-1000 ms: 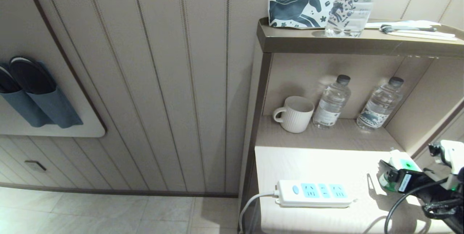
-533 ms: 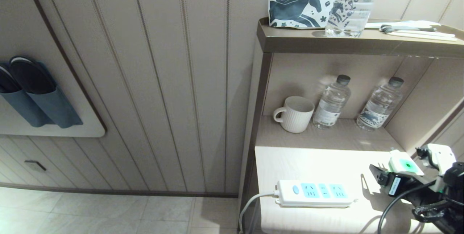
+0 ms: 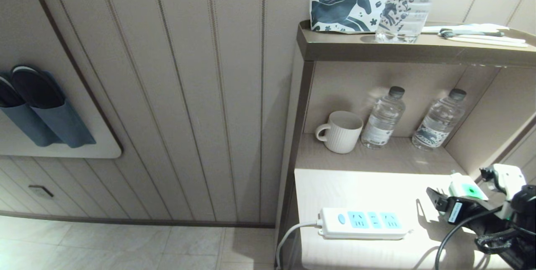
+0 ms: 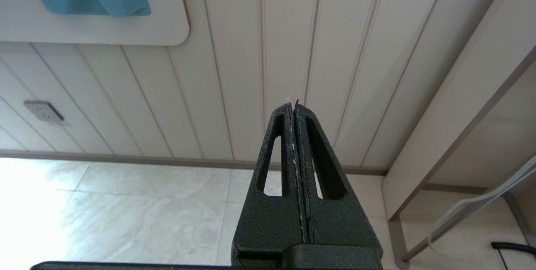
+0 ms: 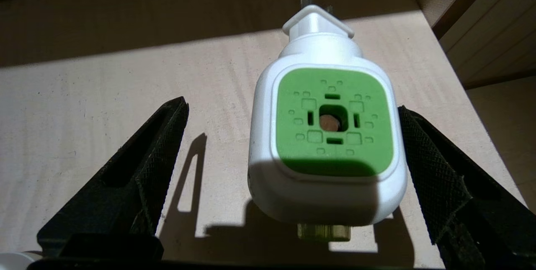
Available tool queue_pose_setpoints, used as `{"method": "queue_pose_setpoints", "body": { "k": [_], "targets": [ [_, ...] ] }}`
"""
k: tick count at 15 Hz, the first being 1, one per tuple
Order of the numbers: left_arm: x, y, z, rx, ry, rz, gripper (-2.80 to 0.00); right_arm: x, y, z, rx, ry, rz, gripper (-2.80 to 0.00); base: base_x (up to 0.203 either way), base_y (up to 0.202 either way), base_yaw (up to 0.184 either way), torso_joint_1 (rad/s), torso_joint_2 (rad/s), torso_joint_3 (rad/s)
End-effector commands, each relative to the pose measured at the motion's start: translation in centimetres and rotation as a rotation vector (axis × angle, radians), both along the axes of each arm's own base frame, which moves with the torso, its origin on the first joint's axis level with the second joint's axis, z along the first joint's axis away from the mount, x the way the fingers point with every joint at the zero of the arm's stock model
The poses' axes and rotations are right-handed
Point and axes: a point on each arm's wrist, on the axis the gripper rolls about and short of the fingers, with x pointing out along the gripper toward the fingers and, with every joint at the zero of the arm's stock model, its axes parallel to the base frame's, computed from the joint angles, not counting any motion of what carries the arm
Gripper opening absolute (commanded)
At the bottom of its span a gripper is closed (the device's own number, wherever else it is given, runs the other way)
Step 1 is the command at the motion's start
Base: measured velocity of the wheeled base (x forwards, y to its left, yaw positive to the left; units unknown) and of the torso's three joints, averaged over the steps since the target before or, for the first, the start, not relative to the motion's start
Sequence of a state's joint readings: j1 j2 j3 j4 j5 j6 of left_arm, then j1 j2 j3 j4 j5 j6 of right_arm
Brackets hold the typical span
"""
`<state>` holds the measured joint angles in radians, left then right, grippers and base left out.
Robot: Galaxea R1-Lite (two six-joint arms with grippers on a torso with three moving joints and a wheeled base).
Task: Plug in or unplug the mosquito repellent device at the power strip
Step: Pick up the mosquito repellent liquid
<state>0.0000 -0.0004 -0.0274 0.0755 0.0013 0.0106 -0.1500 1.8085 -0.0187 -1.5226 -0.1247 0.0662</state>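
Note:
The mosquito repellent device [image 3: 467,188] [image 5: 331,127], white with a green face, lies on the sunlit table top [image 3: 360,186] at the right, its prongs pointing towards the back shelf. My right gripper [image 3: 459,196] [image 5: 291,106] is open around it. One finger [image 5: 423,165] sits close against the device's side and the other finger [image 5: 150,157] stands well apart from it. The power strip [image 3: 362,222] lies near the table's front edge, to the left of the device, with nothing plugged in. My left gripper [image 4: 293,104] is shut and empty, out over the floor.
A white mug [image 3: 340,132] and two water bottles [image 3: 383,119] [image 3: 439,121] stand on the shelf behind the table top. A side wall [image 3: 490,127] closes in on the right. The strip's cord [image 3: 291,234] hangs off the table's left edge.
My right gripper has shifted a little to the left around the device, jaws still wide. The device and the power strip have stayed in place.

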Motion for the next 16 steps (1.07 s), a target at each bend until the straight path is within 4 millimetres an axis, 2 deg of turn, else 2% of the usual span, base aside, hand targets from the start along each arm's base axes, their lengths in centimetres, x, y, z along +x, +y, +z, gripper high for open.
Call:
{"method": "queue_pose_setpoints", "body": {
  "k": [1,8,16],
  "targets": [
    [0.0,0.0,0.01,0.0,0.0,0.0,-2.8,0.35,-0.04,0.86,-0.015,-0.07,-0.016,0.0,0.0,0.0,0.0,0.0,0.0,0.0],
    [0.0,0.0,0.01,0.0,0.0,0.0,-2.8,1.04,-0.09,1.15,-0.021,-0.092,-0.019,0.0,0.0,0.0,0.0,0.0,0.0,0.0],
    [0.0,0.0,0.01,-0.001,0.0,0.0,-2.8,0.77,-0.01,1.04,-0.028,-0.081,-0.014,0.0,0.0,0.0,0.0,0.0,0.0,0.0]
  ]
}}
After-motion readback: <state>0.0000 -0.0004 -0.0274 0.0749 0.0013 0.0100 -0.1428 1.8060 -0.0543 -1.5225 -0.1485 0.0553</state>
